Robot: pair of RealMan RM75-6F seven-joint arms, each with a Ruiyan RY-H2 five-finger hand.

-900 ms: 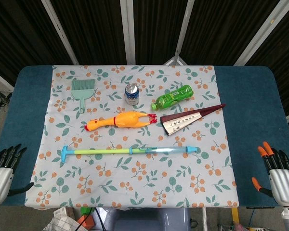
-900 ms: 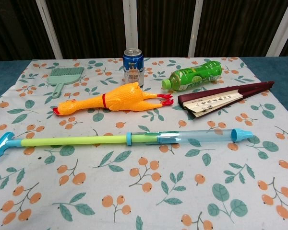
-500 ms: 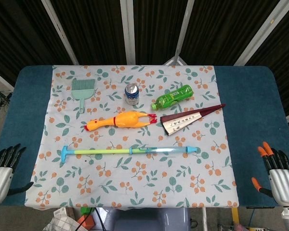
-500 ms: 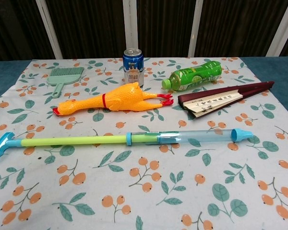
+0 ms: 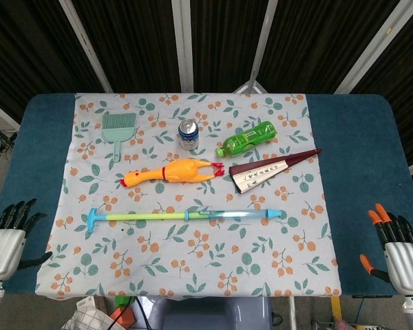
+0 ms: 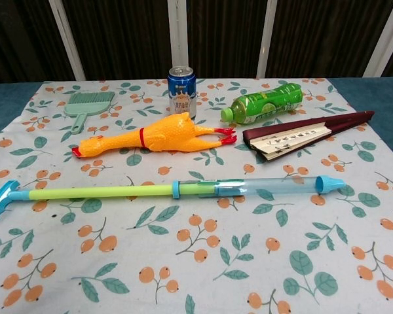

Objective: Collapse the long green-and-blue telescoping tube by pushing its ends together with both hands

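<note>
Floral cloth [image 5: 193, 261] holds the extended tube [image 5: 186, 216]; left hand [image 5: 7, 237] and right hand [image 5: 396, 251] sit either side of it, fingers apart, empty.

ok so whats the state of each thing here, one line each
telescoping tube: fully extended, lying flat
soda can: upright
green bottle: on its side, capped
folding fan: partly open
rubber chicken: lying flat
left hand: open
right hand: open

head view: high, looking down, far | chest view: low, forward, near | shared: floral cloth [image 5: 193, 254] [image 6: 203, 261]
</note>
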